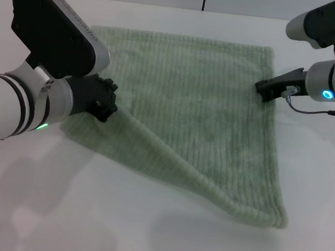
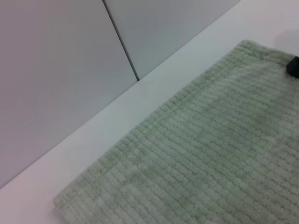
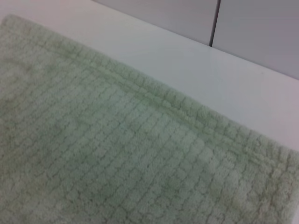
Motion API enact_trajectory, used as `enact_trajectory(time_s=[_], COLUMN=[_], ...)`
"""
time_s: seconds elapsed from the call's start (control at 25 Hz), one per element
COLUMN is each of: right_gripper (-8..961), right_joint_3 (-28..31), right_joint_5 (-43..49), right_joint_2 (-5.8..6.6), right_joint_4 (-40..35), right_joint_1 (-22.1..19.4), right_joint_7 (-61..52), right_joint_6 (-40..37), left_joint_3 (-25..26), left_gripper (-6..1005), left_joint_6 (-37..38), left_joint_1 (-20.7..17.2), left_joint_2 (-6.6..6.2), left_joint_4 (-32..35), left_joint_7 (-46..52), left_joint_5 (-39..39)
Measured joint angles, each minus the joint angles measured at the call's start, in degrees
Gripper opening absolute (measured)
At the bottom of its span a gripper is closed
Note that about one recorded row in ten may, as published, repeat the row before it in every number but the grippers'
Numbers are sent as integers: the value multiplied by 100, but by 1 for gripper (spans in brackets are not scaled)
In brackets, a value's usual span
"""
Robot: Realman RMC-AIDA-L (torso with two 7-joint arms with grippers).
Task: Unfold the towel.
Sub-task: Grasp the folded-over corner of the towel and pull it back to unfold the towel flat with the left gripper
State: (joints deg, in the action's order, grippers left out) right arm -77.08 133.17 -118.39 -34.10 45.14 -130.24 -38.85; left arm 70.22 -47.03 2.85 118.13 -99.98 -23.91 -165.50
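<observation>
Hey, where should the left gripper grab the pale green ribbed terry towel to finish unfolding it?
Probably the near left corner of the pale green ribbed terry towel, by the left gripper. A diagonal ridge runs from there to the near right corner, so that flap looks bunched. Come in from the robot's left, low over the white table, and pinch the hem. The right gripper sits at the right edge.

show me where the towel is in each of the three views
Head view: the towel fills the middle of the white table, between the left claw and the right claw.
Left wrist view: the towel fills the lower right.
Right wrist view: the towel fills the lower left.
Shared landmark: the towel's hemmed far edge, running along the strip of bare table below the grey wall.
</observation>
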Motion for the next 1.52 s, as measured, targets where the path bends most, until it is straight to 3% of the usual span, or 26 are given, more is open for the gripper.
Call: enact_trajectory(time_s=[1.2,1.52], right_gripper=[0,0], right_joint_3=[0,0], right_joint_5=[7,7], right_joint_2=[0,0], right_joint_4=[-10,-8], right_joint_1=[12,12], right_joint_7=[-2,-1], right_joint_6=[-31,-36], left_joint_3=[90,239], left_gripper=[113,117], left_joint_6=[-6,-59], left_joint_1=[-15,-177], left_joint_2=[0,-3], left_joint_4=[63,82], left_joint_7=[2,-81], left_joint_5=[0,0])
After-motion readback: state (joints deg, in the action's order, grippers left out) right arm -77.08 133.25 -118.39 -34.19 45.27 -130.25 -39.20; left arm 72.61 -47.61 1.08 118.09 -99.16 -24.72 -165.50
